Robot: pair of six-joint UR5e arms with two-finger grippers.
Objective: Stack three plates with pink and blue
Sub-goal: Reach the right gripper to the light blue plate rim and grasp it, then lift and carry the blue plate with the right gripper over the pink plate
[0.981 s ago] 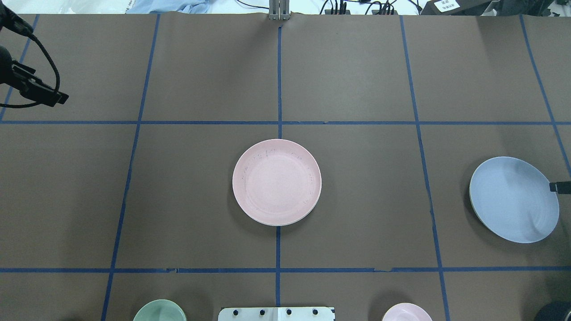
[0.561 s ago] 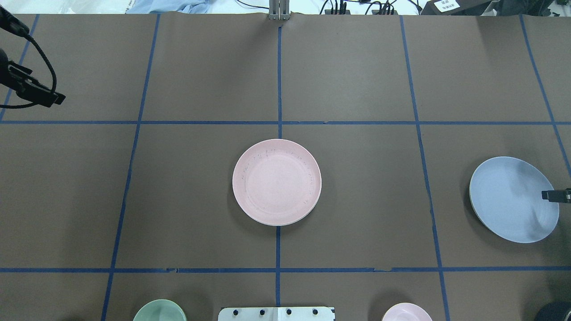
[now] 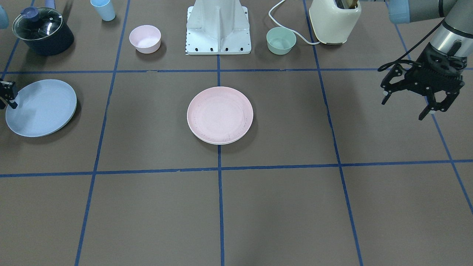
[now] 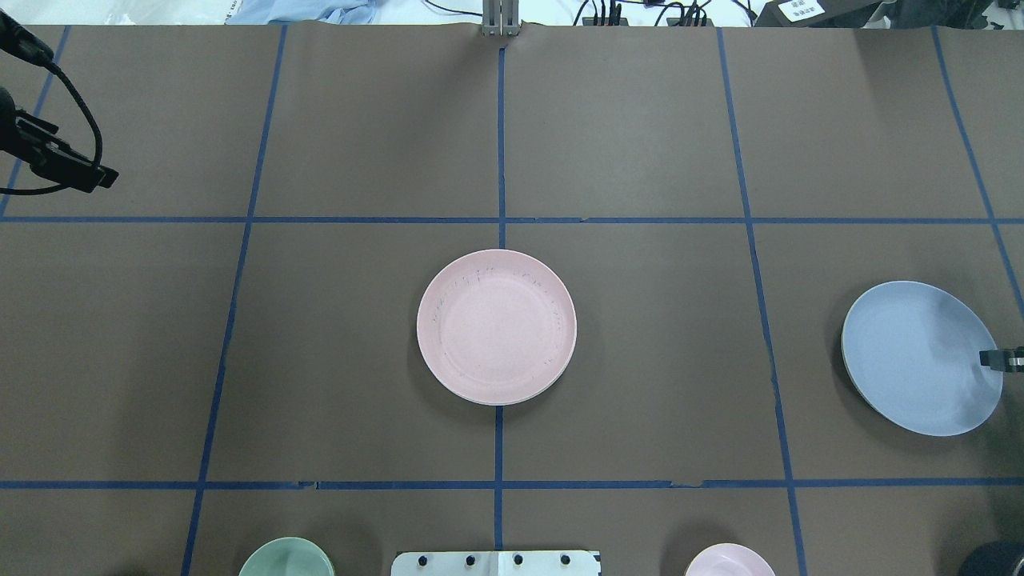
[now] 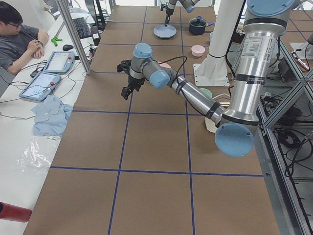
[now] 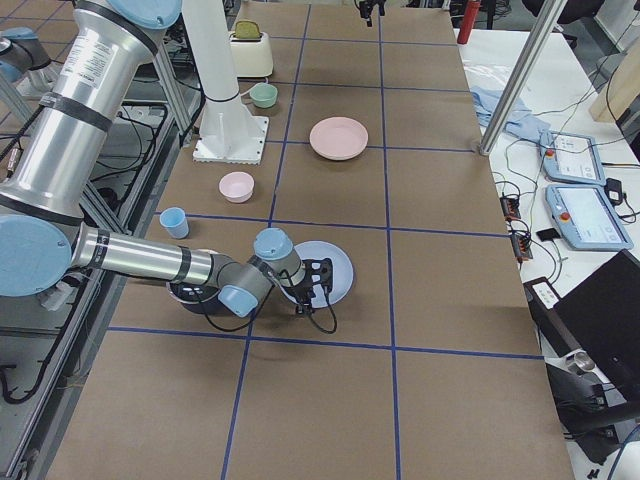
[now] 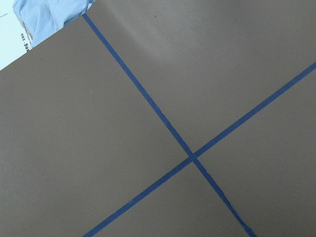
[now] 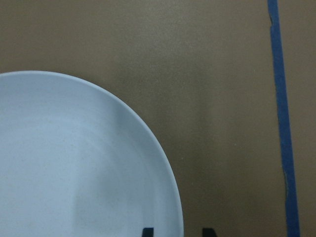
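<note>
Brown gridded table (image 4: 360, 120): our left gripper (image 3: 421, 99) hangs wide open, well apart from everything. Pink plate (image 4: 496, 326) sits centre. Our right gripper (image 8: 177, 232), nearer arm, straddles the blue plate (image 4: 920, 358) rim, jaws narrowly parted, not closed.

Brown taped table (image 3: 295, 207) carries plates, bowls, pot, cup, toaster.

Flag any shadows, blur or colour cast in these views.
Front view: sharp, soft shadows beside the pink plate and blue plate. Overhead: even light, the right claw cut off at the frame edge. Right wrist view: warmer tan cast on the table paper, slightly soft, with a faint vertical shadow band. Left wrist view: crisp tape lines.
</note>
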